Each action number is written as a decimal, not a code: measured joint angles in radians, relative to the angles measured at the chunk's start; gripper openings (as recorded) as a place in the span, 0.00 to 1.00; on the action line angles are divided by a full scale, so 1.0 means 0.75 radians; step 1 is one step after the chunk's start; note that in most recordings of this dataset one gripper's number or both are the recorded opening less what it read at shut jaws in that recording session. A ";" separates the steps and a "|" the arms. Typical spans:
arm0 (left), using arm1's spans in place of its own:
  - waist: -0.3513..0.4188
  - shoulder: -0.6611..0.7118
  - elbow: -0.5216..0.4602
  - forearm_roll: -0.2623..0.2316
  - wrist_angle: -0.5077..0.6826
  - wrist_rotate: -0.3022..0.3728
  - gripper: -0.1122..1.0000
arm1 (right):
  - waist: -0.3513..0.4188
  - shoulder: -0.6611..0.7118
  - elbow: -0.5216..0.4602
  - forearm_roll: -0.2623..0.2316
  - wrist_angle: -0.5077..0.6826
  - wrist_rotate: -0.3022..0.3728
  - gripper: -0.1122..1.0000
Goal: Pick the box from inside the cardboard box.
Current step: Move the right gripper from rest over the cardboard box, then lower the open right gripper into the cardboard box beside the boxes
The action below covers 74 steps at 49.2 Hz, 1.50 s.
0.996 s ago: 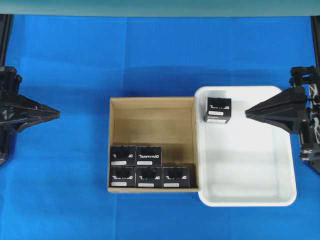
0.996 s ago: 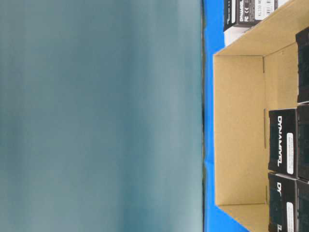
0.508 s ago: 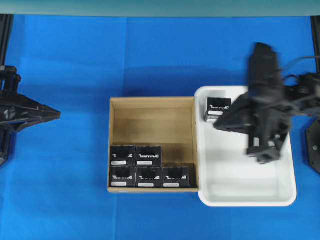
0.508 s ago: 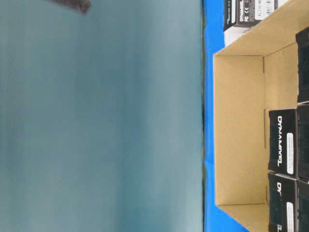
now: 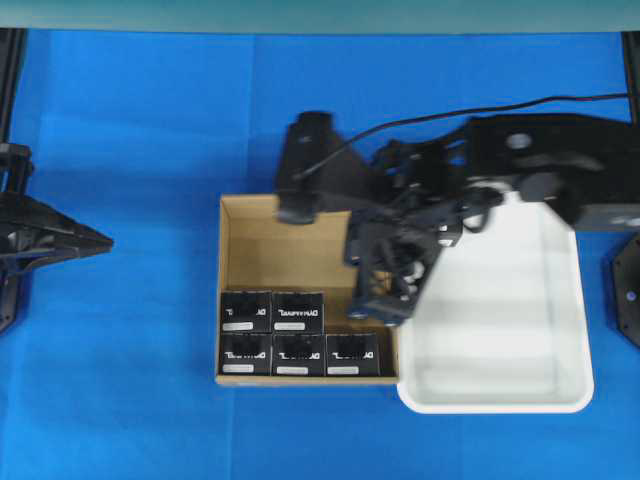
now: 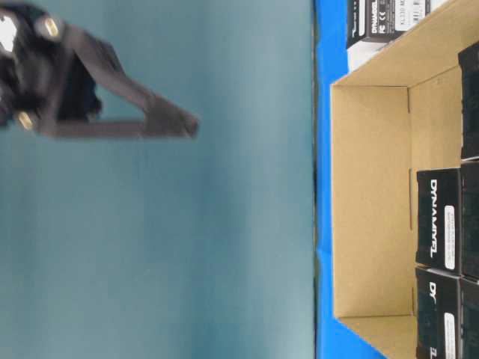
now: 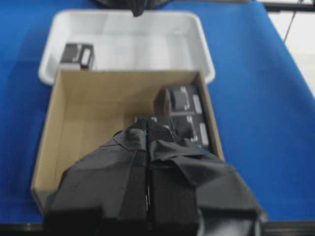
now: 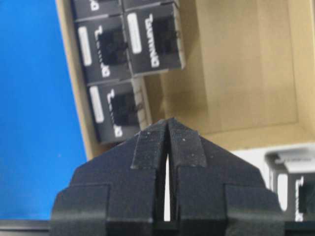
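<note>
While the right gripper [image 8: 168,129] hangs closed and empty over the cardboard box [image 5: 300,235], five boxes [image 5: 297,312] sit inside.

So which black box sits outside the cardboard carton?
The box alone in the white tray; the other five stay packed inside the cardboard box.

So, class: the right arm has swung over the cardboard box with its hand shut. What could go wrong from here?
1. The right hand is shut; unless it opens before descending, it will likely knock a black box rather than grip it.
2. The five boxes sit packed side by side against the cardboard box wall, leaving little finger room; neighbours may shift.
3. The arm reaches over the white tray, hiding most of the box there in the overhead view.
</note>
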 measured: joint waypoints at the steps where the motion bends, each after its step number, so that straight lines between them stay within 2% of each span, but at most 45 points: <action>1: 0.000 -0.008 -0.002 0.000 0.016 0.000 0.04 | 0.000 0.014 -0.010 -0.002 0.002 -0.006 0.12; 15: 0.000 -0.080 -0.008 0.000 0.217 -0.002 0.04 | 0.000 0.190 -0.123 -0.002 0.018 -0.090 0.12; 32: -0.002 -0.094 -0.010 0.000 0.235 -0.002 0.04 | -0.006 0.290 -0.160 -0.004 0.031 -0.108 0.13; 39: 0.000 -0.096 -0.008 0.002 0.235 -0.002 0.04 | -0.012 0.301 -0.160 -0.002 0.041 -0.155 0.18; 42: 0.000 -0.094 -0.008 0.002 0.235 -0.002 0.04 | -0.016 0.307 -0.160 0.002 0.041 -0.188 0.23; 45: -0.002 -0.094 -0.010 0.002 0.235 -0.002 0.04 | -0.016 0.317 -0.160 0.012 0.041 -0.225 0.32; 50: -0.002 -0.094 -0.010 0.000 0.237 -0.004 0.04 | -0.014 0.333 -0.162 0.029 0.039 -0.268 0.57; 54: -0.002 -0.094 -0.010 0.002 0.235 -0.004 0.04 | -0.016 0.346 -0.160 0.033 0.029 -0.266 0.78; 58: -0.002 -0.096 -0.008 0.002 0.237 -0.002 0.04 | -0.018 0.362 -0.162 0.031 0.002 -0.266 0.95; 61: -0.002 -0.096 -0.010 0.000 0.237 -0.002 0.04 | -0.018 0.370 -0.160 0.031 -0.014 -0.266 0.99; 74: -0.002 -0.092 -0.008 0.000 0.237 -0.006 0.04 | -0.018 0.417 -0.160 0.035 -0.037 -0.278 0.98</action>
